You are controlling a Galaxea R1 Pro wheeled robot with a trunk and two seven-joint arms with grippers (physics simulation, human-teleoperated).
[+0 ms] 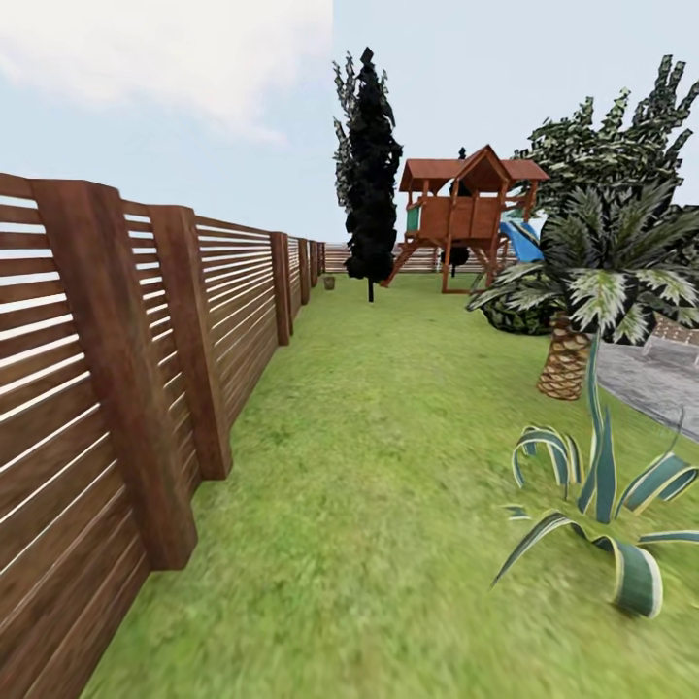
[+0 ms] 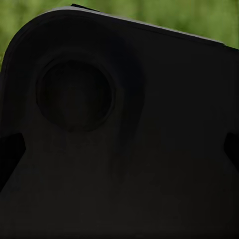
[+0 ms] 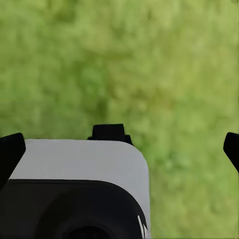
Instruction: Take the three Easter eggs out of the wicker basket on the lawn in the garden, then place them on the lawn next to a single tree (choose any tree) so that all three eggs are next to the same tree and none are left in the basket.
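Observation:
The lawn (image 1: 388,466) runs ahead of me along the garden's dark slatted fence (image 1: 146,340). A tree with a jagged, pale-spotted green crown (image 1: 607,136) rises at the back right, its trunk hidden behind a palm. Far off by the fence stands a small brown object (image 1: 328,282), too small to identify. The eggs are out of view. In the right wrist view my right gripper (image 3: 119,149) hangs open over grass, its dark fingertips (image 3: 11,149) wide apart. My left gripper (image 2: 119,149) is open too, facing a dark part of the robot's body.
An all-black columnar tree (image 1: 372,165) stands mid-distance, with a wooden playhouse and blue slide (image 1: 466,209) behind it. A short palm (image 1: 582,282) and a striped spiky plant (image 1: 602,505) stand to the right, beside a grey paved patch (image 1: 655,383).

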